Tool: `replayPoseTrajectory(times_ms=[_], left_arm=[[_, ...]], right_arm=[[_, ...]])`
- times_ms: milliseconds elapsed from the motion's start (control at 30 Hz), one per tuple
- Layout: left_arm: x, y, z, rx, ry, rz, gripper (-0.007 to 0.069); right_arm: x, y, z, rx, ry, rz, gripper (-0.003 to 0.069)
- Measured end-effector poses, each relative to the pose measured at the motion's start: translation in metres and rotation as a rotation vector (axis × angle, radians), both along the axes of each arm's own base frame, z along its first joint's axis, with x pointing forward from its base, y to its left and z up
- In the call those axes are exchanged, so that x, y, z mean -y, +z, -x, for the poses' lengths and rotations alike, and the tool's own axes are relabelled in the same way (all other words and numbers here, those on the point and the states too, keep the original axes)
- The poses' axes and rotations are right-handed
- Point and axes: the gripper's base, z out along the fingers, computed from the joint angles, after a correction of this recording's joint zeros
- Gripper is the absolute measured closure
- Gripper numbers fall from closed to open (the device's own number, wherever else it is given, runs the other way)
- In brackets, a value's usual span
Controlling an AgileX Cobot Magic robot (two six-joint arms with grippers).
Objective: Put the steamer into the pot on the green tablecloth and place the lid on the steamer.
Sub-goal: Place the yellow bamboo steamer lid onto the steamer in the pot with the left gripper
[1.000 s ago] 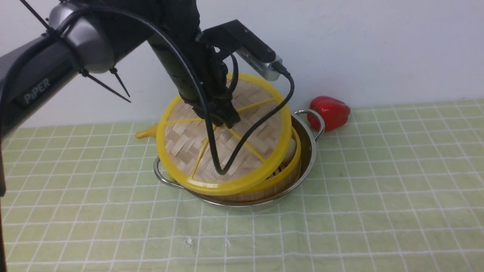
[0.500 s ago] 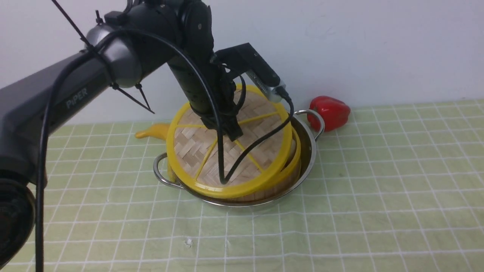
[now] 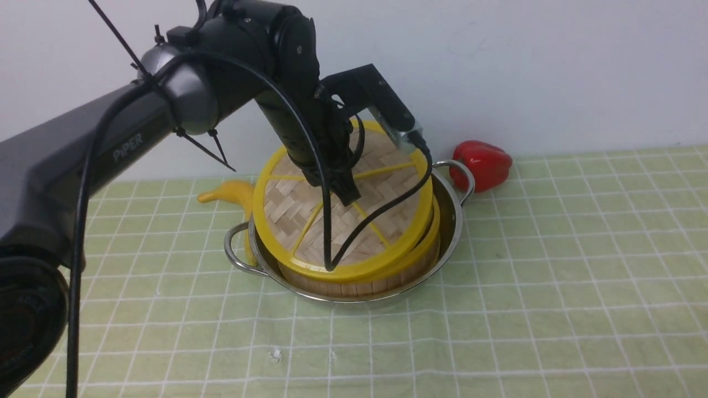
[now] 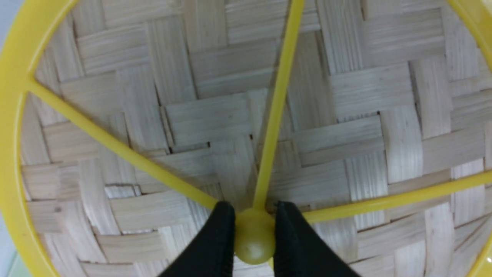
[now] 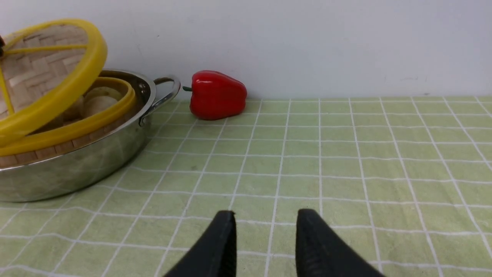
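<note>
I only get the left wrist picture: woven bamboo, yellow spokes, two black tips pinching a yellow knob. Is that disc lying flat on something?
Observer: No. In the front view the lid is tilted: near edge down at the steamer, far edge raised.
Operator: What is the steamer standing in?
Observer: It sits inside the pot, on the green tablecloth.
Operator: Anything inside it?
Observer: The right wrist view shows pale buns through the gap under the lid.
</note>
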Motion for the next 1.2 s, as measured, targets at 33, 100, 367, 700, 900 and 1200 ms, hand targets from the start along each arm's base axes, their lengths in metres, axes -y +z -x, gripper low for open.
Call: replayPoseTrajectory(times_ms=[33,100,367,700,900,1200], left_arm=[[0.0,-0.001,-0.001,0.004,-0.001,0.002,0.0504],[0.001,-0.003,-0.002,0.007,-0.005,0.002,0.0504],[0.003,-0.003,-0.004,0.028,-0.014,0.015,0.0504],[0.005,-0.011,-0.008,0.035,-0.041,0.005,0.0504],[0.007,-0.022,-0.014,0.04,-0.052,0.005,0.0504],[0.011,-0.033,-0.018,0.042,-0.056,0.008,0.0504]], right_arm=[[0.0,0.0,0.0,0.0,0.0,0.0,0.0419],[0.0,0.0,0.0,0.0,0.0,0.0,0.0419],[0.0,0.0,0.0,0.0,0.0,0.0,0.0419],[0.0,0.0,0.0,0.0,0.0,0.0,0.0419],[0.0,0.0,0.0,0.0,0.0,0.0,0.0419],[0.0,0.0,0.0,0.0,0.0,0.0,0.0419]])
